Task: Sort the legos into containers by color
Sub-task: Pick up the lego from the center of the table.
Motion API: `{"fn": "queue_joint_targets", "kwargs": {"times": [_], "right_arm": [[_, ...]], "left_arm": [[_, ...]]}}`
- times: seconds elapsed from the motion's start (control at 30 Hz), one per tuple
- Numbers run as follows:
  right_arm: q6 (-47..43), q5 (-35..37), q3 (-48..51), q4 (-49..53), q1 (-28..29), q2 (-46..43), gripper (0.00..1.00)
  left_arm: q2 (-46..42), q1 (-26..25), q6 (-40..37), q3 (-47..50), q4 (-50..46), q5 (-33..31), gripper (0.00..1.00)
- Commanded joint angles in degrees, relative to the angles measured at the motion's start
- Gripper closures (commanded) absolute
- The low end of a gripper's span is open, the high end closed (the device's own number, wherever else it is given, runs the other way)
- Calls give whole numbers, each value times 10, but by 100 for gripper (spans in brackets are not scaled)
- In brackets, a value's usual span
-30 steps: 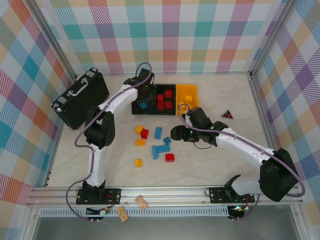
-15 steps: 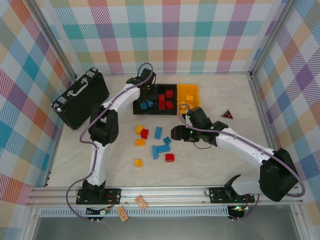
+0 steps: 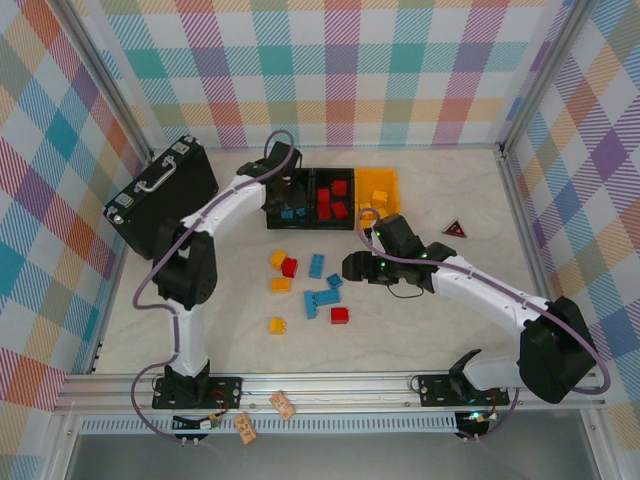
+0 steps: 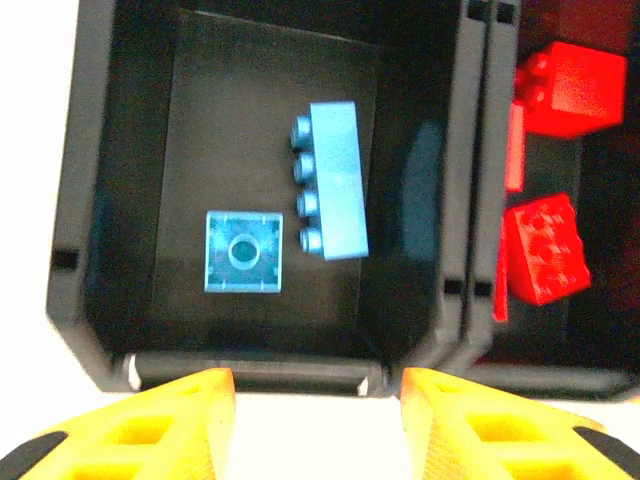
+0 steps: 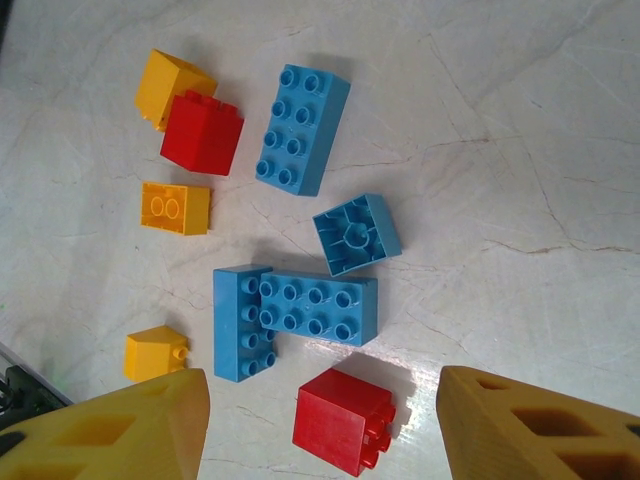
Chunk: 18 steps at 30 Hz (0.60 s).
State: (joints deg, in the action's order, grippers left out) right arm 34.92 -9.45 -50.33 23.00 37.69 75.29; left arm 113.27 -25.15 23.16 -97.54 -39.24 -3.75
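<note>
Three joined containers sit at the back: a left black bin [image 3: 288, 226], a middle black bin [image 3: 332, 224] and a yellow-orange bin [image 3: 377, 178]. My left gripper [image 4: 318, 425] hovers open and empty at the near edge of the left bin [image 4: 95, 200], which holds a square blue lego [image 4: 243, 252] and a long blue lego [image 4: 333, 180]. Red legos [image 4: 545, 248] lie in the middle bin. My right gripper [image 5: 320, 400] is open above the loose legos, with a red brick [image 5: 343, 420] between its fingers [image 5: 130, 430] but untouched. Two joined blue bricks [image 5: 300, 310] lie just beyond it.
A black briefcase [image 3: 160, 195] stands at the back left, a small dark triangle [image 3: 455, 228] at the right. Other loose bricks lie mid-table: yellow [image 3: 276, 325], yellow [image 3: 281, 285], red [image 3: 289, 267], blue [image 3: 316, 266]. Metal frame rails border the table.
The left arm's elbow swung left and its gripper pulled back toward the left bin's near edge. A second blue brick now shows in that bin. The right arm stayed still.
</note>
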Motion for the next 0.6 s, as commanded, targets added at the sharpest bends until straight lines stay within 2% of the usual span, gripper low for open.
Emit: {"fn": "queue_joint_targets", "kwargs": {"times": [0.0,0.13,0.33,0.57], "right_arm": [[-18,9,-10,18,3,-10,38],[-29,18,-9,32,3,-10,38],[-27,23,0,32,9,3,38],[-14,26,-1,20,29,26,38]], "left_arm": [[-66,-16,8,60,15,26,52],[-127,-36,10,143,19,30,51],[-222,-71,61,278,48,26,51],[-281,-109,101,368,51,9,51]]}}
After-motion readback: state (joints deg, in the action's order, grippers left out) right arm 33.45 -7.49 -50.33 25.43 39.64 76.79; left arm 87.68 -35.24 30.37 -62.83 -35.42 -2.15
